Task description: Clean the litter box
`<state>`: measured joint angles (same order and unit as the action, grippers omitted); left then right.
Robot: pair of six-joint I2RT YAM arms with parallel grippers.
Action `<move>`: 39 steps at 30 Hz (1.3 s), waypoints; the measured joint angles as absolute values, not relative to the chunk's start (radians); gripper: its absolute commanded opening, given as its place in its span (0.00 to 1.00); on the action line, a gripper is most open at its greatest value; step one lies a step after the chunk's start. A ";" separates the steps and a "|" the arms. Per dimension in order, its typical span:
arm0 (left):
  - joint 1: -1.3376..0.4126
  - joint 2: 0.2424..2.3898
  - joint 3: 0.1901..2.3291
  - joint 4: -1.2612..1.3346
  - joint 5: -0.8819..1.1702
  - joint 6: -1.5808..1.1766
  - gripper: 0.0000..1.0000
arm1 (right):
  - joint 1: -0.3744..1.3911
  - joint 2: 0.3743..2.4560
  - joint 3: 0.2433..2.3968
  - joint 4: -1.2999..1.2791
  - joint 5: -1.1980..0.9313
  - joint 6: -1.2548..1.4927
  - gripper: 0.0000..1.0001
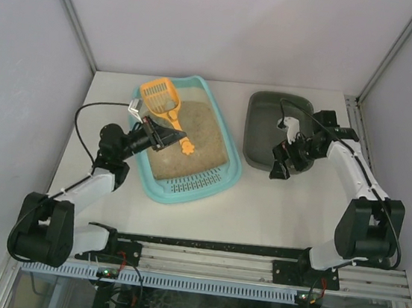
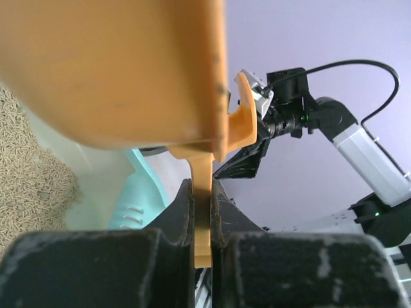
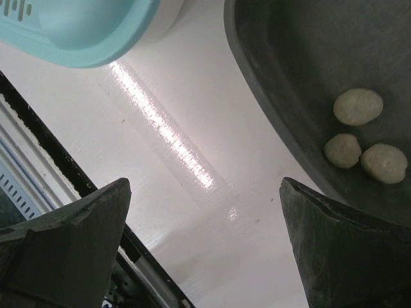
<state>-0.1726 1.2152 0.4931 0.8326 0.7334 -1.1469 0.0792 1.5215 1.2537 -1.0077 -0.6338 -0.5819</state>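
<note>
Holding tan litter [image 1: 203,127], slotted teal litter box [image 1: 194,188]

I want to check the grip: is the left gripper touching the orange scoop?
Touching. The left wrist view shows the left gripper shut on the thin handle of the scoop, with no gap on either side.

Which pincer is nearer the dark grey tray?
Right. The right pincer hovers open at the near rim of the grey tray; the left pincer is over the litter box, shut on the orange scoop.
</note>
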 measured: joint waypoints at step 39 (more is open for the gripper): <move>-0.207 1.219 0.727 0.141 0.760 -0.895 0.00 | 0.234 1.405 1.019 -0.755 -0.578 -0.604 1.00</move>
